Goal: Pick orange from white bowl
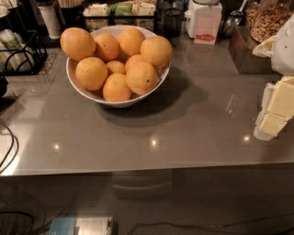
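A wide glossy white bowl [83, 93] stands on the grey counter at the back left, piled with several oranges. The biggest plain ones are an orange [77, 43] resting on the bowl's far left rim and another orange [156, 51] on the right side. A similar orange with a small dark speck [142, 78] lies in front of that one, and smaller ones sit in the middle. My gripper [274, 111], cream-coloured on a white arm, hangs at the right edge of the view, far to the right of the bowl and holding nothing.
A black wire rack [20, 53] stands left of the bowl. Condiment holders [119, 11], a black mesh cup [172, 20], a white dispenser [204, 20] and a nut container [268, 23] line the back. The counter's front edge [147, 166] runs across below.
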